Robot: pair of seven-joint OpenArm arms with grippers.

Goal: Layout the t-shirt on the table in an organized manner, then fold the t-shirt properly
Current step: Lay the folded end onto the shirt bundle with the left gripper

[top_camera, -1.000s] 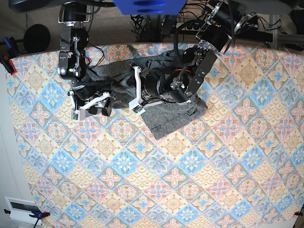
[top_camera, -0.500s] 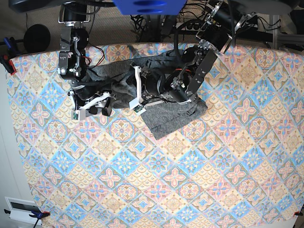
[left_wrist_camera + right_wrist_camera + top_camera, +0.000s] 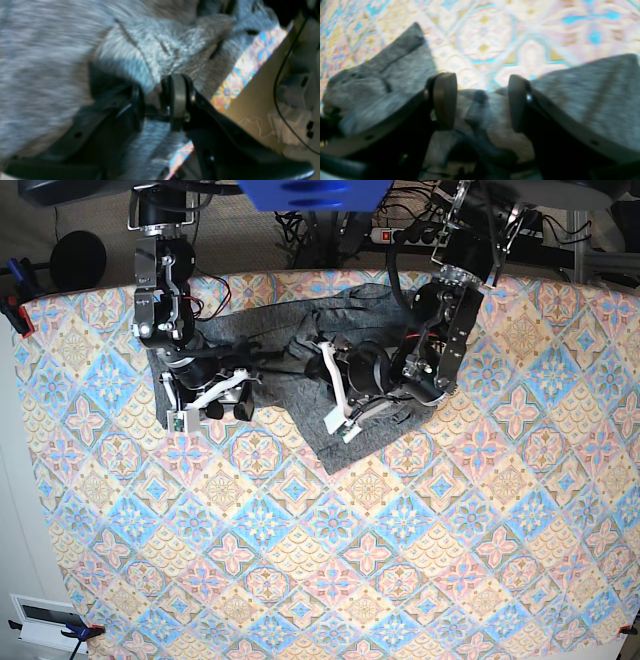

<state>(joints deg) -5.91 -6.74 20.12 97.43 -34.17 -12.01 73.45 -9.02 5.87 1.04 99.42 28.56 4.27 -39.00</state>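
Note:
The dark-grey t-shirt (image 3: pixel 290 360) lies crumpled across the far middle of the patterned table (image 3: pixel 350 560). My left gripper (image 3: pixel 335 375) is held up over the shirt's right half. In the left wrist view the left gripper (image 3: pixel 153 102) has its jaws a narrow gap apart, and a fold of the t-shirt (image 3: pixel 50 62) dips between the pads (image 3: pixel 178 97). My right gripper (image 3: pixel 228 408) sits at the shirt's left front edge. In the right wrist view the right gripper (image 3: pixel 481 102) stands wide open over the t-shirt (image 3: pixel 405 60), with table (image 3: pixel 495 37) beyond.
Cables and a power strip (image 3: pixel 405 238) hang behind the table's far edge. A black round object (image 3: pixel 75 260) and a red clamp (image 3: pixel 20 315) sit at the far left. A white device (image 3: pixel 45 620) is off the front left corner. Table edge (image 3: pixel 240 75) shows beside the shirt.
The left arm has moved right and toward the front, dragging the cloth with it, and its jaws have parted. The right gripper has shifted slightly right along the shirt's edge, still open.

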